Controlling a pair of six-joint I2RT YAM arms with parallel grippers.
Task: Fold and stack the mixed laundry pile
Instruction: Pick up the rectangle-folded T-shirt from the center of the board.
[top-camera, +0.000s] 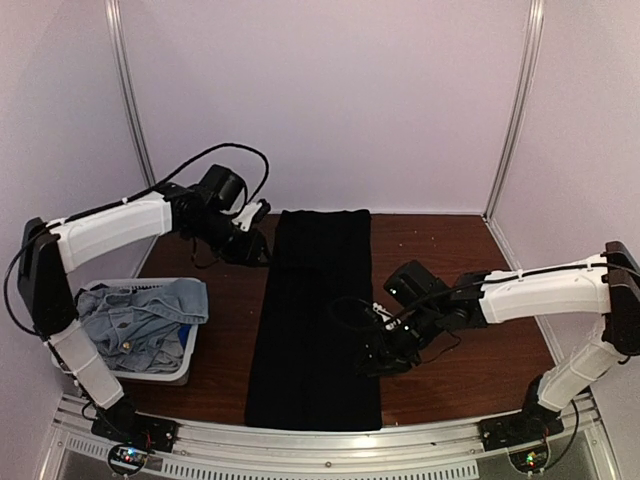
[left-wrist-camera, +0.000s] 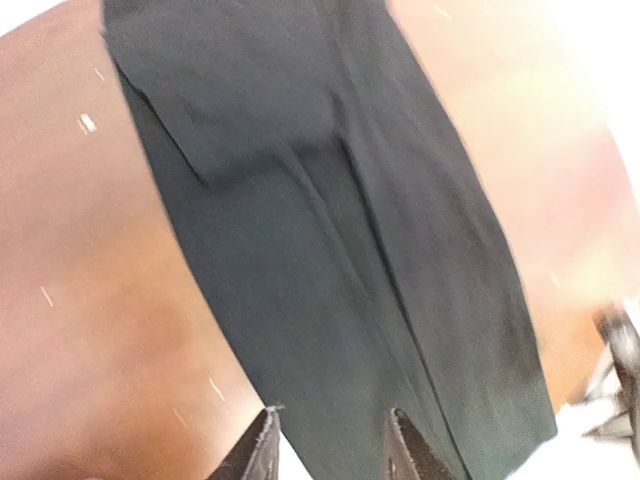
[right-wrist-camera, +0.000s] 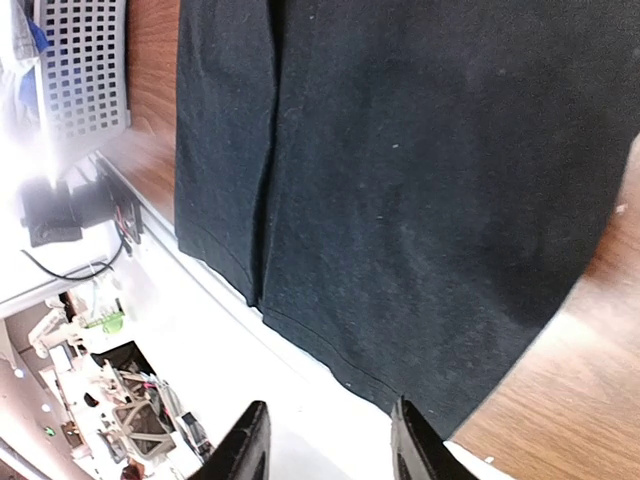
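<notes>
left claw (left-wrist-camera: 335, 445) jaws parted, empty; right claw (right-wrist-camera: 330, 440) jaws parted, empty, held low

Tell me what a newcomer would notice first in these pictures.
A black garment, folded into a long narrow strip, runs down the middle of the table. The left gripper and right gripper flank it, both open. A white basket at the near left holds light-blue denim.

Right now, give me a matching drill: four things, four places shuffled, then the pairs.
Things:
1 black shirt
2 denim
3 left fingers
4 right fingers

Places:
A in the basket
B over the shirt's right edge
C flat along the table's middle
D by the shirt's far left corner

Pairs: 1-C, 2-A, 3-D, 4-B
</notes>
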